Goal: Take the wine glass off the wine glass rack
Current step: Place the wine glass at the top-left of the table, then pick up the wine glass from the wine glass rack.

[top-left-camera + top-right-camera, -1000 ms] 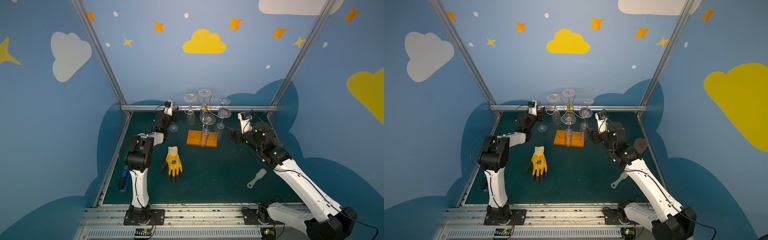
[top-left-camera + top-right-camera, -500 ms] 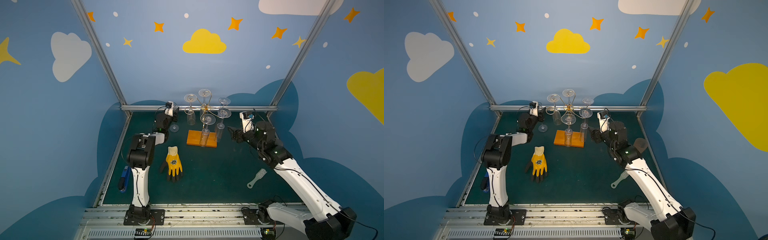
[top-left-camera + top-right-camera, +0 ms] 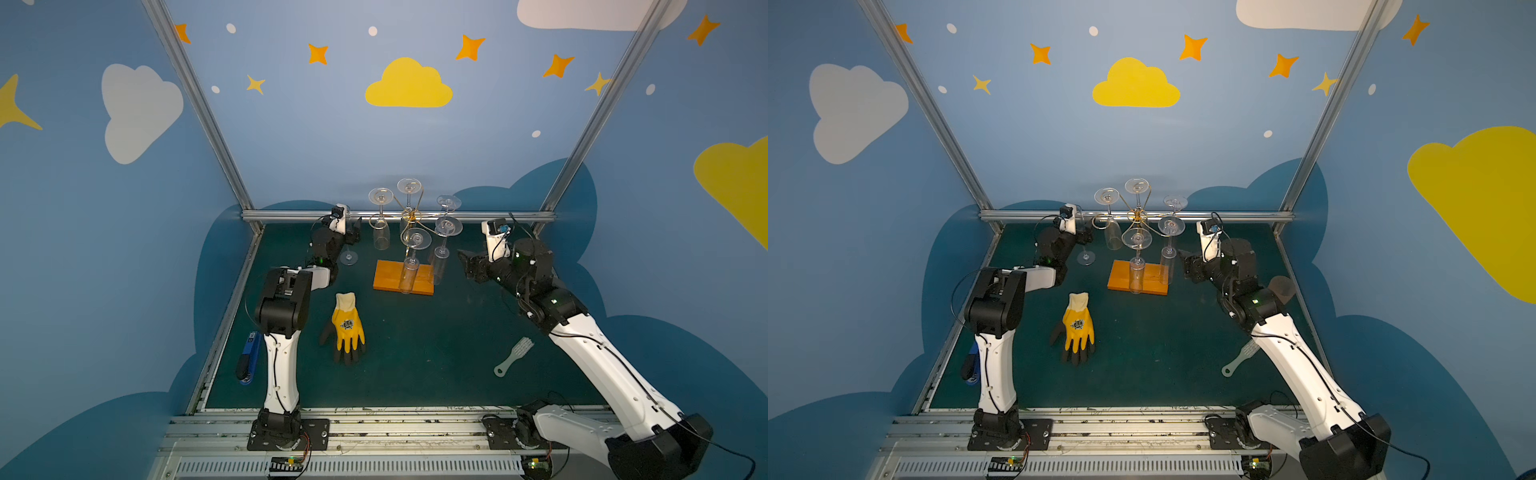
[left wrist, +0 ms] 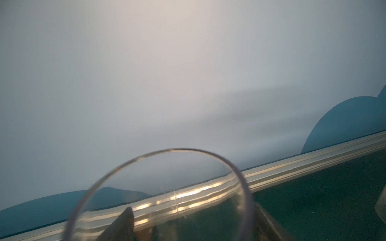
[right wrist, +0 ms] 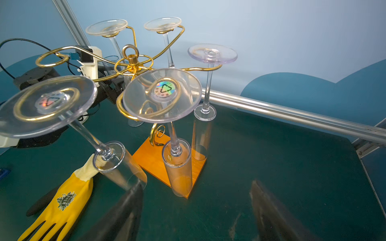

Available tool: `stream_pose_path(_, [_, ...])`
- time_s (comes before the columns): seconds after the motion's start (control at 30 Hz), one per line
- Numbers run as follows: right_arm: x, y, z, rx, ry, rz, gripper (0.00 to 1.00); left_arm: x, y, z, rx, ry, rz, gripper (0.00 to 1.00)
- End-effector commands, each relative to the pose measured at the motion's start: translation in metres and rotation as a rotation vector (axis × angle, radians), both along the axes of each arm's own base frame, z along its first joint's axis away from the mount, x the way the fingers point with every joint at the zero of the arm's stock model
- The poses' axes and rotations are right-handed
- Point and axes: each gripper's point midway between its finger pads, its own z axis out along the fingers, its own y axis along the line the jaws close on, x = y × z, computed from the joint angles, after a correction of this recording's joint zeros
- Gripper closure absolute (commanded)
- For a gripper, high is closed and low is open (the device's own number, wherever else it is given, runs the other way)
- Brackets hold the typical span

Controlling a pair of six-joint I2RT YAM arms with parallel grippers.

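The wine glass (image 3: 348, 257) already stands upright on the green mat (image 3: 415, 332), off the wine glass rack (image 5: 132, 59). The left gripper (image 4: 193, 207) straddles it, jaws wide, seemingly loose. The right gripper (image 5: 195, 185) gapes empty. Backing out crooked, the left one could tip the tall glass over. Since a second ago, the right arm has lifted slightly.

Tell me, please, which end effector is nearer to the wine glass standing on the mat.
Left. The left end effector is at the wine glass, fingers either side of its bowl; the right end effector is beyond the rack, well apart.
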Motion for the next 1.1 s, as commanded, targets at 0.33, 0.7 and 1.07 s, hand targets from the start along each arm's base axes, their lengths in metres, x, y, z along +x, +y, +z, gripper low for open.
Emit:
stream_pose_path(0.33, [-0.009,-0.004,0.027,0.014,-0.060,0.017,0.20,-0.011,0.009,0.056,0.014,-0.128,0.049,0.01])
stream_pose_path(0.7, [-0.025,-0.015,0.045,0.020,-0.100,-0.004,0.20,-0.044,0.016,0.117,0.039,-0.204,0.069,0.01])
stream_pose_path(1.07, [-0.032,-0.018,0.055,0.126,0.014,-0.043,0.20,-0.123,0.054,0.153,-0.038,-0.091,0.199,0.01])
